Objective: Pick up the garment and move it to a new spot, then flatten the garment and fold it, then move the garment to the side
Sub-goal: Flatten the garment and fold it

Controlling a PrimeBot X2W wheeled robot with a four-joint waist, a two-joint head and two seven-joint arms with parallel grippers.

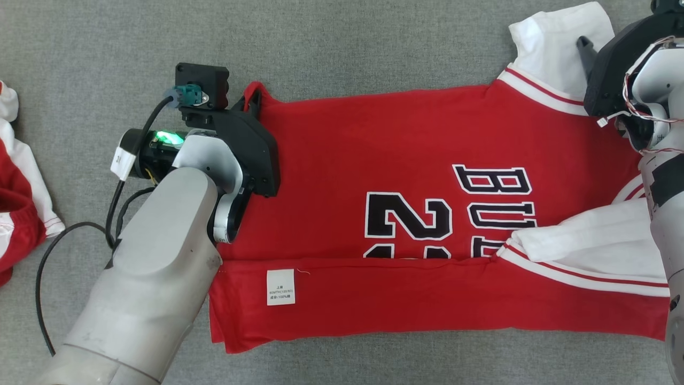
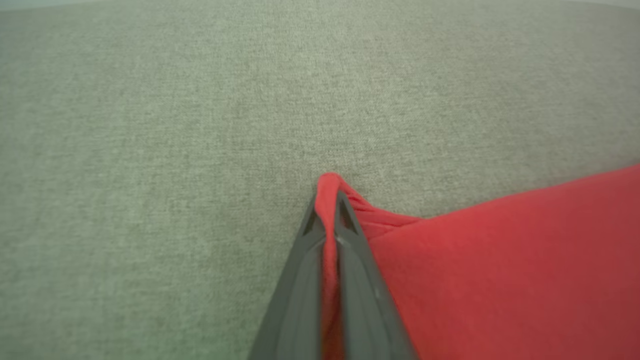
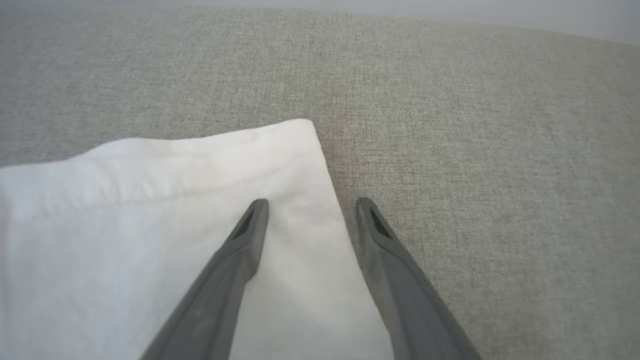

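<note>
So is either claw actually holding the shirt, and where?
The left claw pinches the red jersey at its far hem corner. The right claw stands open over a white sleeve, holding nothing.

We find bare grey surface point(image 1: 374, 43) beyond the shirt point(image 1: 374, 133); a second garment point(image 1: 21, 214) and a cable point(image 1: 149, 118) crowd the left.

A: Where does the head camera sit?
B: High above, facing straight down on the red jersey point(image 1: 374, 149) spread over grey cloth point(image 1: 342, 43).
A: And the wrist cameras?
B: Both are low and close, looking along their fingers. The left gripper point(image 2: 328, 201) points at the jersey's red corner, the right gripper point(image 3: 312, 202) at its white sleeve point(image 3: 150, 200). The head view shares both spots.
</note>
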